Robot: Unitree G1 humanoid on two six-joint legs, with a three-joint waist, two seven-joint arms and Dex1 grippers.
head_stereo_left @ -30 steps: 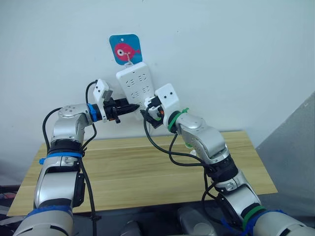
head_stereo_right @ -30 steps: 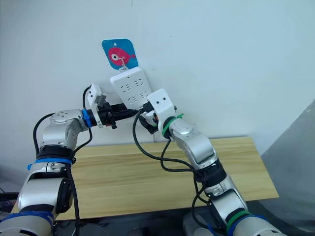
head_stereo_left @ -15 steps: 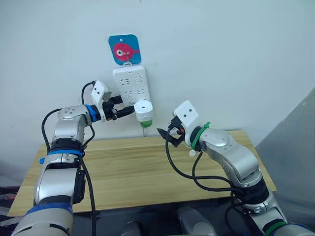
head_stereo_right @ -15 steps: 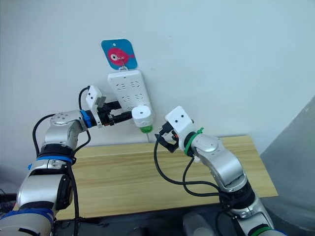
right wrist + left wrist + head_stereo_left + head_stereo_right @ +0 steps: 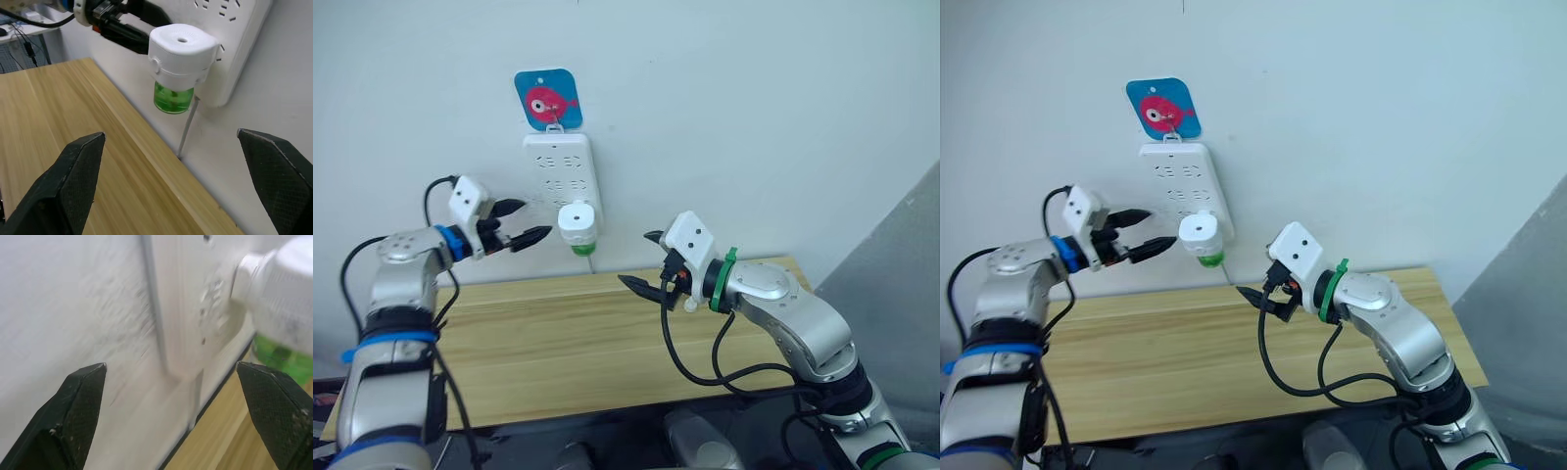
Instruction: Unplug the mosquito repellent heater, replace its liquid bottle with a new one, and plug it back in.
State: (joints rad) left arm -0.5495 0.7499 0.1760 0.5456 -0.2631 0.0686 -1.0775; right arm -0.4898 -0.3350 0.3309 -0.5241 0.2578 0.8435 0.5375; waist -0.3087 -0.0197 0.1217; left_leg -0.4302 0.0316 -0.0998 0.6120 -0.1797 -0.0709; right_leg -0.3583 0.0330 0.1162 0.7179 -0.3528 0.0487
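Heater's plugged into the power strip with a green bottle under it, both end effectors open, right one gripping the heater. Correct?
Not quite: the right end effector grips nothing. It hangs open over the table, apart from the heater, as the right eye view shows. The rest holds: plugged into the power strip, green bottle, left end effector open.

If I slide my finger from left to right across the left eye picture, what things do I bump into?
Left gripper → mosquito repellent heater → right gripper.
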